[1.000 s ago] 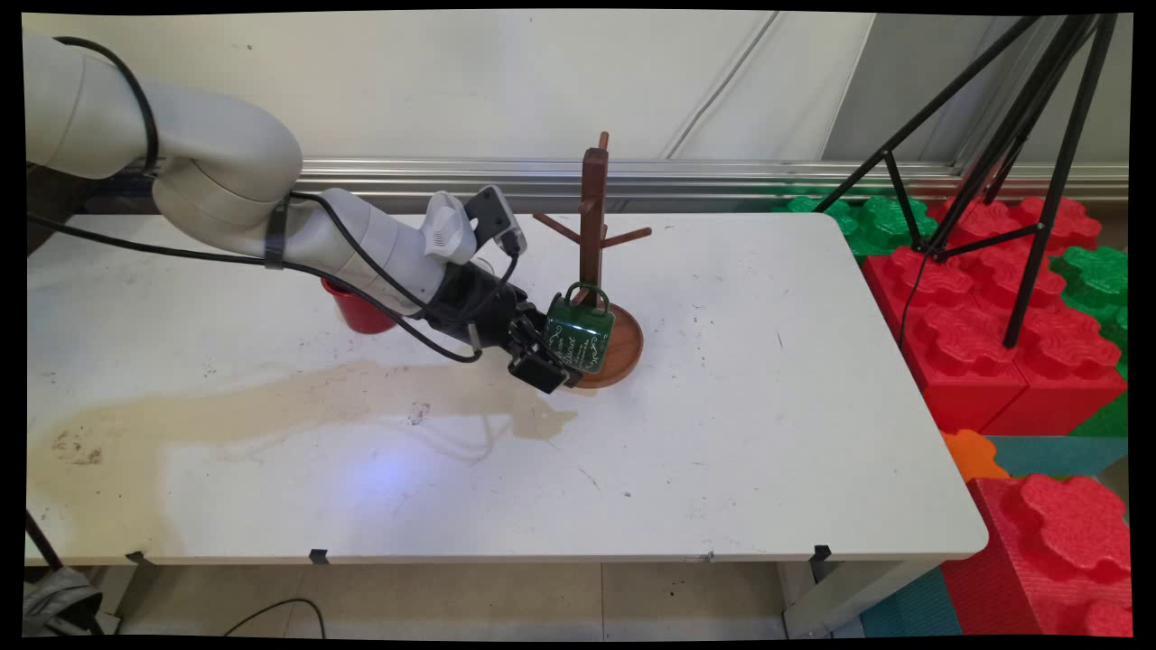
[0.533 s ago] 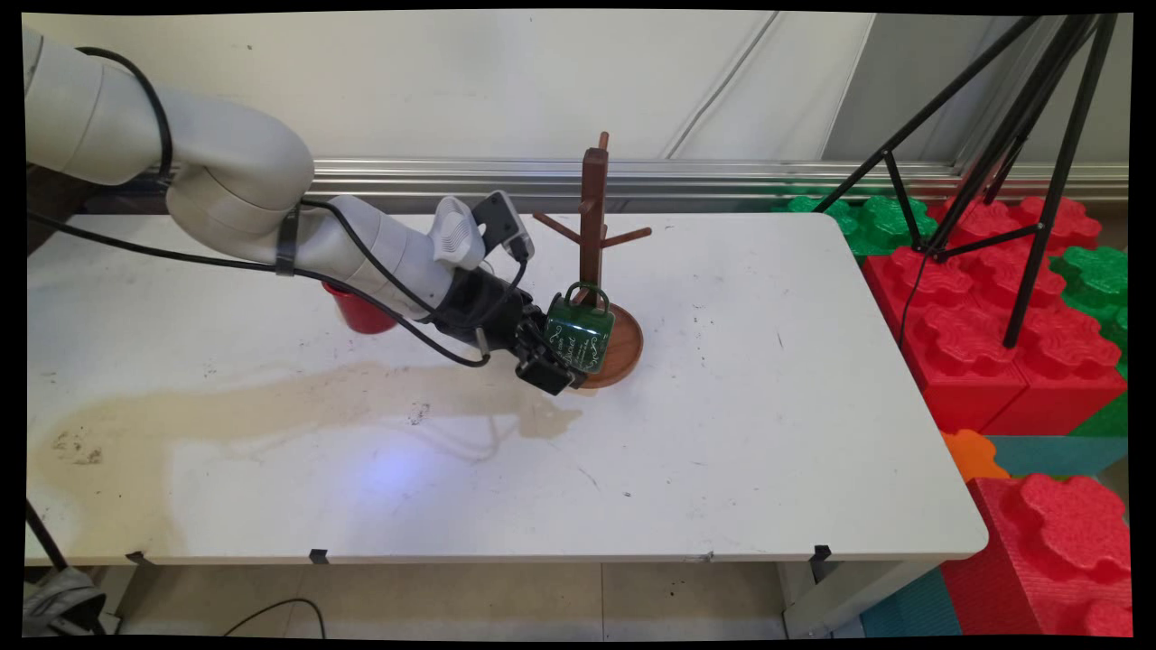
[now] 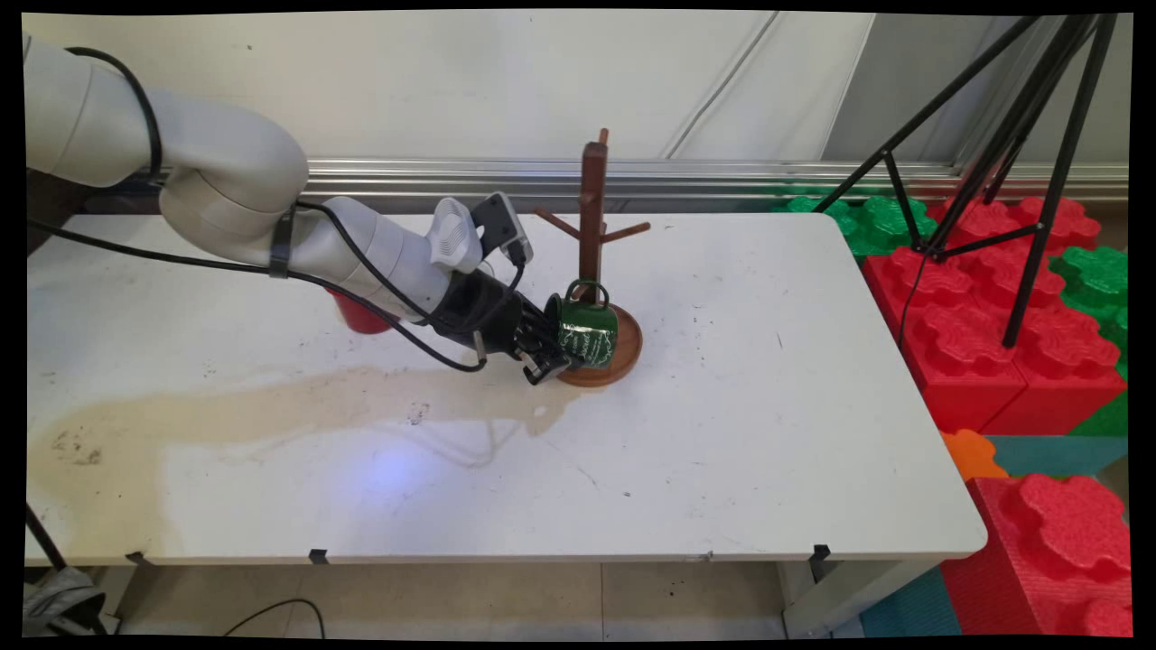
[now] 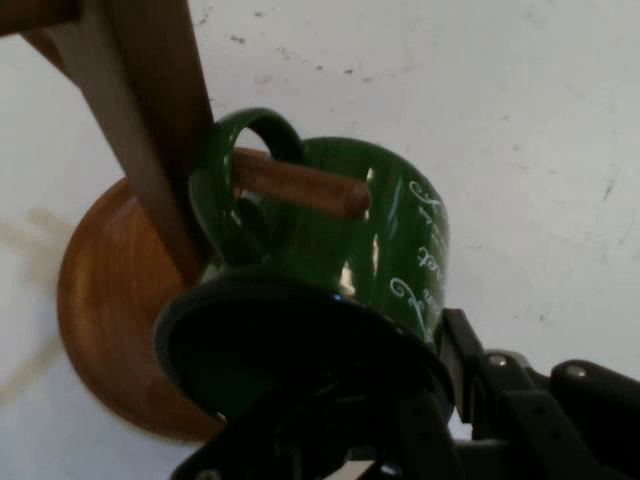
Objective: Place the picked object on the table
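Nearest you, the white tabletop (image 3: 686,469) carries your arm's long tan shadow (image 3: 271,406) running from its left edge toward the middle.

Just past the shadow's right end, your gripper (image 3: 553,354) is pinching the green mug (image 3: 587,329) at its rim, one finger apparently inside the mouth and one outside (hand view shows the rim right against the linkage). The mug lies tipped on its side, mouth toward the arm, handle uppermost. That attitude lines the handle loop up with a peg: in the hand view a low wooden peg (image 4: 300,187) passes through the loop.

The mug hangs over the round base of the wooden mug tree (image 3: 591,226), whose post stands just behind it.

Farther left, a red cup (image 3: 357,314) sits partly hidden behind the arm.

Beyond the tabletop's right end: red and green foam blocks (image 3: 984,298), black tripod (image 3: 1020,135).
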`<act>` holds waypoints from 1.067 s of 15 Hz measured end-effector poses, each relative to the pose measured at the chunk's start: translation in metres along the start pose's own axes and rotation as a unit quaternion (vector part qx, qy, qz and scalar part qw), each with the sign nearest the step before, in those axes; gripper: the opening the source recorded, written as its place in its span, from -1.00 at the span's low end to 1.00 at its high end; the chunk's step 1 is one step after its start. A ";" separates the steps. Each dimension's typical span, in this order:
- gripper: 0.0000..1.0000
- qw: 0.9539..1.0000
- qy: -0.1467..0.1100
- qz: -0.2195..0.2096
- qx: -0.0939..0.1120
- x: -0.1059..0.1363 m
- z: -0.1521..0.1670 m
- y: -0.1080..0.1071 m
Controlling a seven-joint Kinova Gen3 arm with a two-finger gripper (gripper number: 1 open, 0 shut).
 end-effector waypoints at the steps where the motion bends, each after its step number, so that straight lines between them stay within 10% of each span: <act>1: -1.00 1.000 0.000 0.003 -0.001 0.000 -0.001 0.000; 16: -1.00 0.999 0.011 0.027 -0.023 -0.001 -0.037 0.009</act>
